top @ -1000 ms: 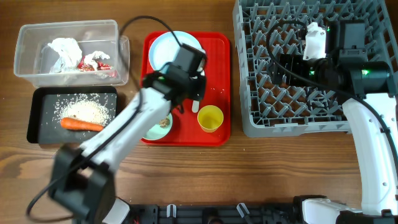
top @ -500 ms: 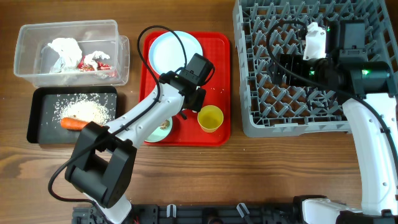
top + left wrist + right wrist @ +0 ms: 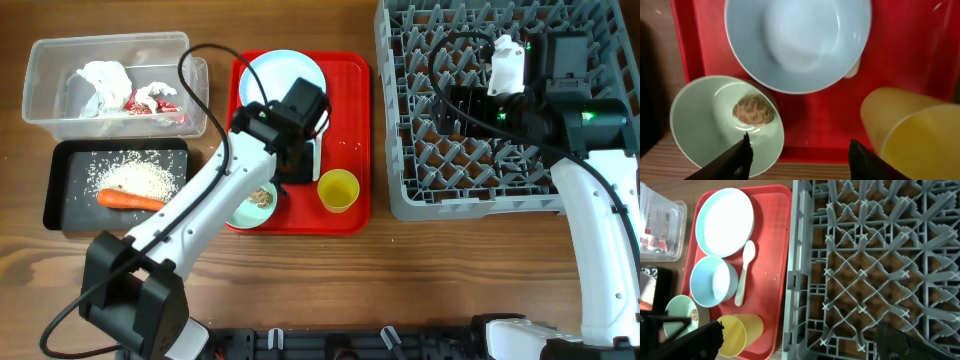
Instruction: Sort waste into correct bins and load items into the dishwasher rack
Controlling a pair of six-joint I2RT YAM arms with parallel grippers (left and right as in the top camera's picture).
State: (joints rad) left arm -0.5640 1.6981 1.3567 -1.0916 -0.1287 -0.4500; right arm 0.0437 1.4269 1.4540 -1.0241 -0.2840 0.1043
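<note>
Fingers [image 3: 737,162] of the left gripper [image 3: 800,157] stand wide apart and empty, pointing straight down over the red tray [image 3: 350,140]. Its white arm reaches in from 7 o'clock in the overhead view. Below it a round pale bowl [image 3: 700,125] holds a crumbly brown food lump [image 3: 754,110]. An empty glossy light blue bowl [image 3: 795,45] sits at its 1 o'clock and a smooth yellow cup [image 3: 910,135] at its 3 o'clock.

In the right wrist view the white spoon [image 3: 743,272] runs 12 to 6, scoop end at 12, just below the flat plate [image 3: 722,222]. The right gripper [image 3: 800,340] is also spread and empty, over the grey pegged rack [image 3: 865,255].

An orange carrot [image 3: 130,200] lies 9 to 3 by the rice [image 3: 140,175] in the black tray [image 3: 60,190]. Tissue [image 3: 100,80] and wrapper [image 3: 150,100] sit in the clear tub [image 3: 110,45].
</note>
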